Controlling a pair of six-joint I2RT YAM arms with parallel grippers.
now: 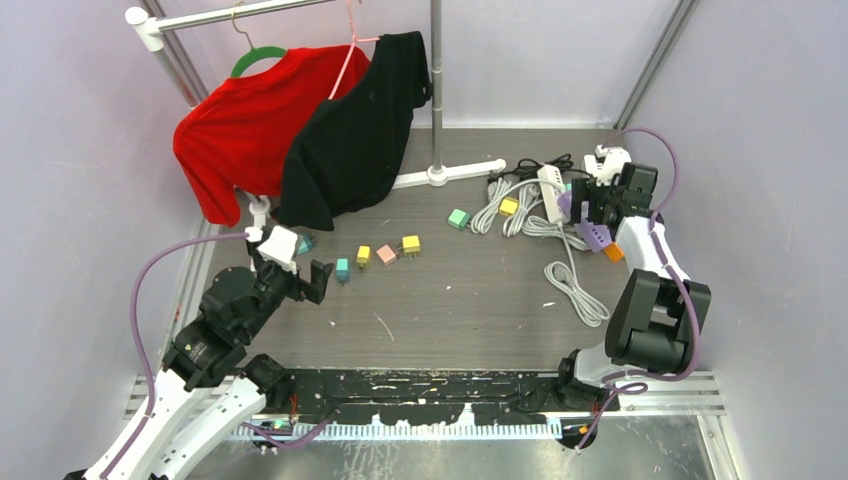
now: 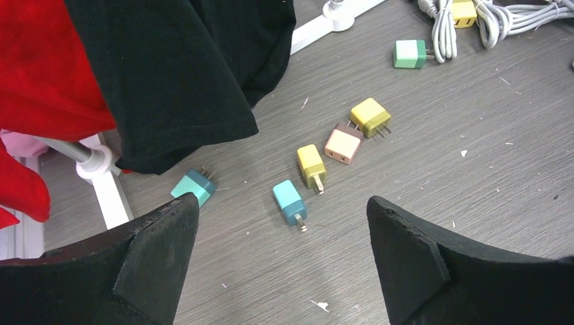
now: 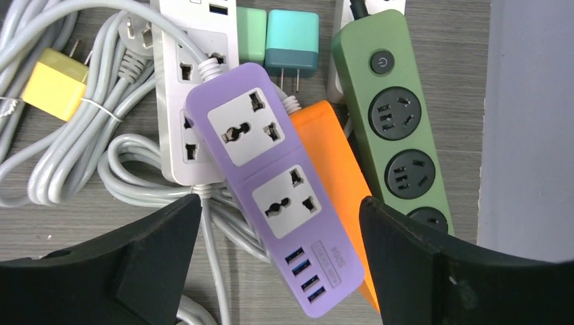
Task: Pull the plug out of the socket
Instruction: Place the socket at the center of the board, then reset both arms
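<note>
The right gripper (image 3: pixel 279 203) hangs over the purple strip (image 3: pixel 271 159), fingers wide, probably seeking a plugged socket; the left gripper (image 2: pixel 281 198) fingers are wide too.

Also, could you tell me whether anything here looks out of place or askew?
Yes: the purple power strip lies slanted over the white strip and the orange one, amid tangled grey cables. Small plug adapters lie scattered.
</note>
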